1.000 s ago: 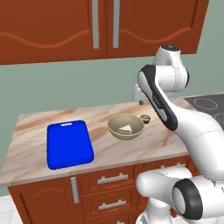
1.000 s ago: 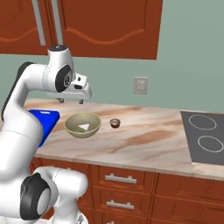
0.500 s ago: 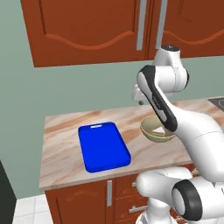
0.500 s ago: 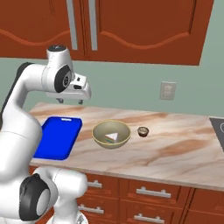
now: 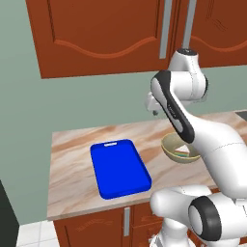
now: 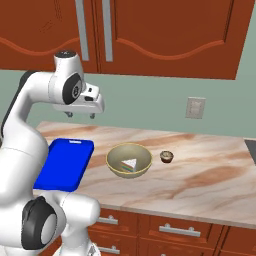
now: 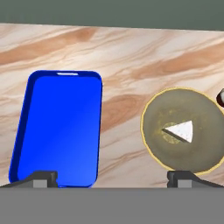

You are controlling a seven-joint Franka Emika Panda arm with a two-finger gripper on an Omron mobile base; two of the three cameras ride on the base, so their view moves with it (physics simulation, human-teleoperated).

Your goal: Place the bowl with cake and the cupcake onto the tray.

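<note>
Blue tray now sits central since the base has driven left; bowl with cake and cupcake remain on the table beside it, untouched. Tool hovers above, released.

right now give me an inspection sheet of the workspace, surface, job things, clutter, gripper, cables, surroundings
surface: marbled tan counter, nothing spilled on it
tray: blue tray flat on the counter, nothing on it, slot handle toward the wall
bowl: tan bowl on the counter beside the tray, not touching it
cake: white-topped cake lying inside the bowl
cupcake: brown cupcake on the counter on the bowl's far side from the tray
clutter: nothing seen
gripper: gripper open, holding nothing, raised well above the counter away from the wall
cables: nothing seen
surroundings: red-brown upper cabinets, drawers below, wall outlet
</note>
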